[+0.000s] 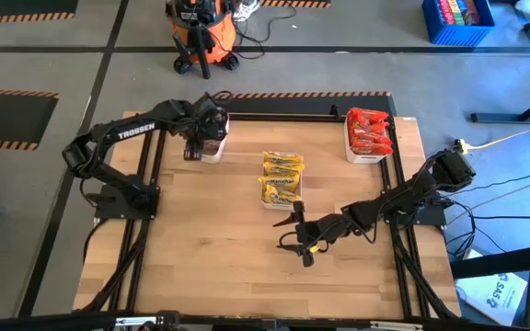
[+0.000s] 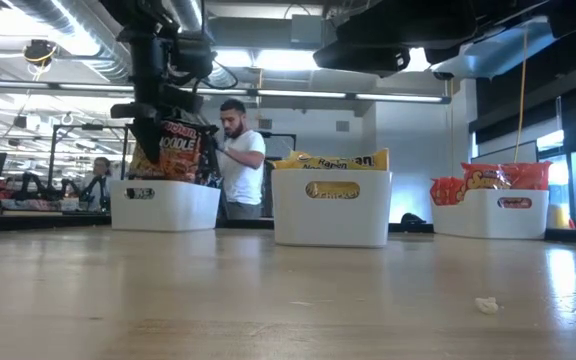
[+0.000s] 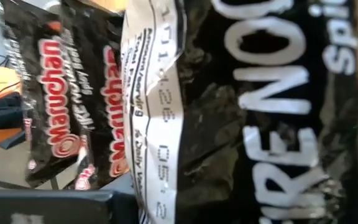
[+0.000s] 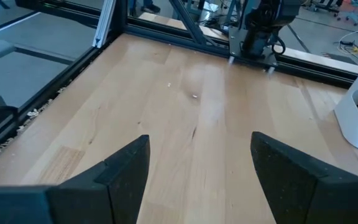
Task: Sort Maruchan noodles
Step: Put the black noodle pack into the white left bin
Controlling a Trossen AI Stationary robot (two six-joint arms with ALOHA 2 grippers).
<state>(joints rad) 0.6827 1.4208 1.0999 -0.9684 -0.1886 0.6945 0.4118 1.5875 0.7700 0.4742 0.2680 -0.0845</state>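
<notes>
The left gripper [image 1: 202,136] hangs above the left white bin [image 1: 213,153], closed on a dark noodle packet [image 2: 176,150], light and crinkly, best pinched at an edge. The right gripper [image 1: 299,241] hovers open and empty over the desk [image 1: 210,248].

Three trays in a row: left tray [image 1: 213,147]; middle tray [image 1: 282,176]; right tray [image 1: 368,154], noodles [image 1: 368,131] inside.

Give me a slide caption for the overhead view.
Left gripper holds a dark noodle packet over the left tray; right gripper waits open.
</notes>
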